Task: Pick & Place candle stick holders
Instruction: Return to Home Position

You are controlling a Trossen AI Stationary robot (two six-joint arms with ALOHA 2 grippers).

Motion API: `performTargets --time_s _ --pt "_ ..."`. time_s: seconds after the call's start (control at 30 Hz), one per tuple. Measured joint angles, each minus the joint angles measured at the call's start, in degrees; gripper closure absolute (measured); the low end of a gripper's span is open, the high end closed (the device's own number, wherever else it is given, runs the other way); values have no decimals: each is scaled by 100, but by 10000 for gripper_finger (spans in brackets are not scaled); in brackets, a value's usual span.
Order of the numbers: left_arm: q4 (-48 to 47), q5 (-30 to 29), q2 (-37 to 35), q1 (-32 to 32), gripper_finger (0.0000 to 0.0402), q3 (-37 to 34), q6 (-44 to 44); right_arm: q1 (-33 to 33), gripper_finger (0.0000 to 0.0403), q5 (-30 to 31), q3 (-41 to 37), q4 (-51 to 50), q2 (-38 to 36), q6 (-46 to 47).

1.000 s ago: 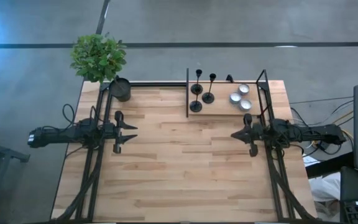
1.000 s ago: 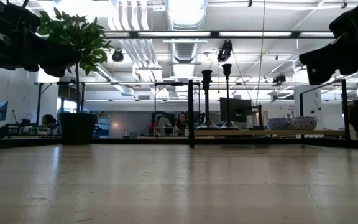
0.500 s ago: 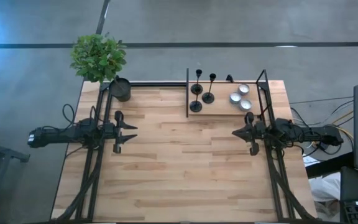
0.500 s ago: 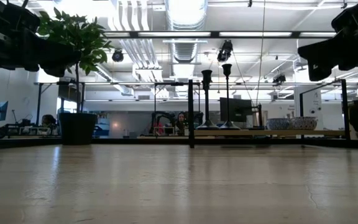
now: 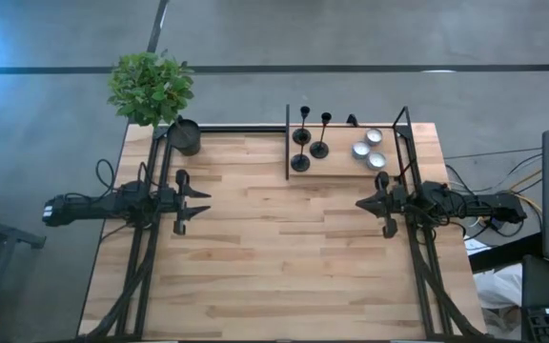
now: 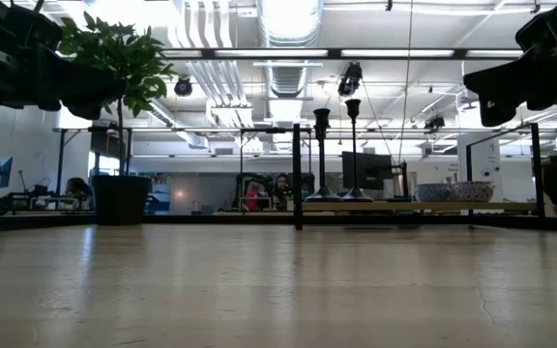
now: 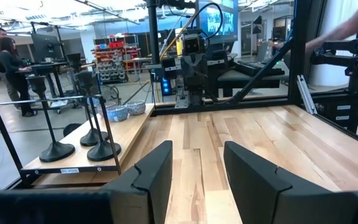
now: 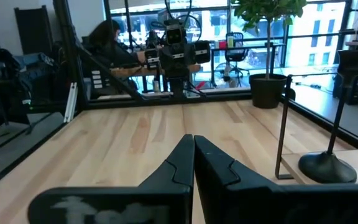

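Three black candle stick holders (image 5: pixel 301 136) (image 5: pixel 320 148) (image 5: pixel 300 162) stand upright on their round bases on a raised wooden platform (image 5: pixel 336 164) at the table's far right. The left wrist view also shows the holders (image 7: pixel 103 149). My left gripper (image 5: pixel 206 204) hovers open over the table's left side, nothing between its fingers (image 7: pixel 154 180). My right gripper (image 5: pixel 358 204) hovers shut over the right side, near the platform's front edge. One holder base (image 8: pixel 325 165) shows beside the right gripper (image 8: pixel 193 142).
Three small patterned bowls (image 5: pixel 368 149) sit on the platform's right part, inside a black frame (image 5: pixel 287 143). A dark pot (image 5: pixel 185 136) with a green plant (image 5: pixel 151 88) stands at the far left corner. Bare wood (image 5: pixel 284 257) lies between the arms. People show in the room behind.
My right gripper has tipped up a little, as the low view shows, and has stayed shut. The left gripper and the holders have kept still.
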Motion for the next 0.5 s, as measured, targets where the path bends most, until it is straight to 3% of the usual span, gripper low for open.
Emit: performTargets --time_s 0.5 --pt "0 2 2 -2 250 0 2 0 394 0 0 2 34 -2"
